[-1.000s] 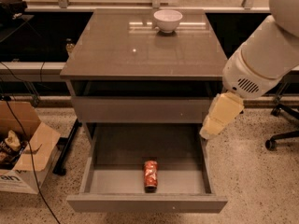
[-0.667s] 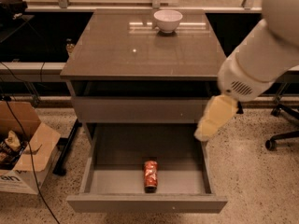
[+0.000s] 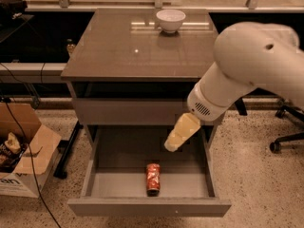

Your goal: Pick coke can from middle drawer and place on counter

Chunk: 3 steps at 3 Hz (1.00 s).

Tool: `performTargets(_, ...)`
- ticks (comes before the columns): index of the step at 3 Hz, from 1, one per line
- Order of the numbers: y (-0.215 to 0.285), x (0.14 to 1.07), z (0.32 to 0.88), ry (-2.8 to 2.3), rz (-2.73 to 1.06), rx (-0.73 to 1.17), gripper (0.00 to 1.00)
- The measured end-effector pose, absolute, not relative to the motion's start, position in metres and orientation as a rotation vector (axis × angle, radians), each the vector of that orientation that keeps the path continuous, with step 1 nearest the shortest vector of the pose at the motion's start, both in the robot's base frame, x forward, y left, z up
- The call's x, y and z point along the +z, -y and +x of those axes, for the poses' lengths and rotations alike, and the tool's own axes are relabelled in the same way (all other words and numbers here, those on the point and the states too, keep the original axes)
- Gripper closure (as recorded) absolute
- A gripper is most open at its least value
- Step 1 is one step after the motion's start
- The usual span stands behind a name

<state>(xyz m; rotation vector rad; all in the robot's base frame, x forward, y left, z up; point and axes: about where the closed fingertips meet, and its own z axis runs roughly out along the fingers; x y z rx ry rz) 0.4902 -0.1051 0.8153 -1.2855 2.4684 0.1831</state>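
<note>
The coke can (image 3: 153, 178), red with whitish markings, lies on its side on the floor of the open middle drawer (image 3: 114, 148), near the front panel. My gripper (image 3: 172, 145), cream-coloured, hangs over the drawer's right half, above and a little to the right of the can, apart from it. It holds nothing that I can see. The counter (image 3: 118, 46) is the glossy grey-brown cabinet top behind and above the drawer.
A white bowl (image 3: 170, 19) stands at the counter's far edge. A closed drawer front (image 3: 123, 110) sits above the open drawer. An open cardboard box (image 3: 21, 151) stands on the floor at left. An office chair base (image 3: 285, 137) is at right.
My arm has swung left and lower, bringing the gripper from the drawer's right edge to over the drawer and closer to the can. The can has not moved.
</note>
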Motion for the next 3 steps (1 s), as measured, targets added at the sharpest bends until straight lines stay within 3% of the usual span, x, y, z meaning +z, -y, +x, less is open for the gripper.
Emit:
performTargets(2, 0.073, 0.701, 0.523, -2.598, -1.071, 0.346, 0.00)
performTargets(3, 0.072, 0.697, 0.525, -2.599, -1.062, 0.353, 0.00)
